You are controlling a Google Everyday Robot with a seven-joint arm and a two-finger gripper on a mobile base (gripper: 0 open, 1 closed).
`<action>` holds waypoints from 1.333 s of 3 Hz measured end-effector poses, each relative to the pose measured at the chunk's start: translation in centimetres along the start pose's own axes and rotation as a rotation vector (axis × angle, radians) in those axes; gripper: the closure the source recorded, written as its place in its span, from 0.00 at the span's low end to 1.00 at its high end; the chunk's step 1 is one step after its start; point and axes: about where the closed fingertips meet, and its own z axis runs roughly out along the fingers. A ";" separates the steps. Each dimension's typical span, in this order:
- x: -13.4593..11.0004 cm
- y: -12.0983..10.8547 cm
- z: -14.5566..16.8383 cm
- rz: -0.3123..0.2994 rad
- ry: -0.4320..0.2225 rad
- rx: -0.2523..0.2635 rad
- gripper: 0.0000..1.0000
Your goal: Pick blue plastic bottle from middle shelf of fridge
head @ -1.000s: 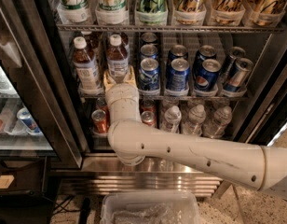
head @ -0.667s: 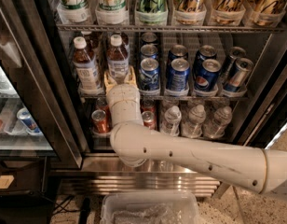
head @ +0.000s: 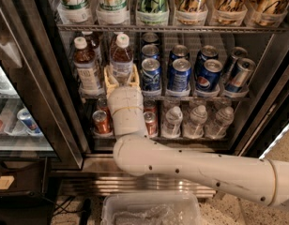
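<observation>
Three small clear ribbed bottles with white caps (head: 172, 121) stand in a row on the lower wire shelf of the fridge (head: 158, 97), right of my wrist. My gripper (head: 121, 77) is on the shelf above. It is closed, with its yellowish fingers (head: 109, 78) on either side of the base of a brown-liquid bottle (head: 121, 55) with a white cap. They touch it. My white arm (head: 191, 168) reaches in from the lower right and hides part of the lower shelf.
A second brown-liquid bottle (head: 85, 62) stands left of the gripper, and blue soda cans (head: 179, 74) to its right. Red cans (head: 101, 122) flank my wrist below. Tall bottles (head: 152, 3) fill the top shelf. The glass door (head: 22, 102) hangs open at left. A clear bin (head: 149, 210) sits on the floor.
</observation>
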 end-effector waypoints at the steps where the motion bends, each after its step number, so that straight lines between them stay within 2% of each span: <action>1: -2.1 1.0 -1.5 -0.007 -0.074 -0.030 1.00; 2: -4.1 1.7 -3.9 -0.020 -0.083 -0.076 1.00; 3: -5.9 1.1 -6.0 0.027 -0.041 -0.106 1.00; 4: -6.9 -1.3 -7.7 0.100 0.054 -0.093 1.00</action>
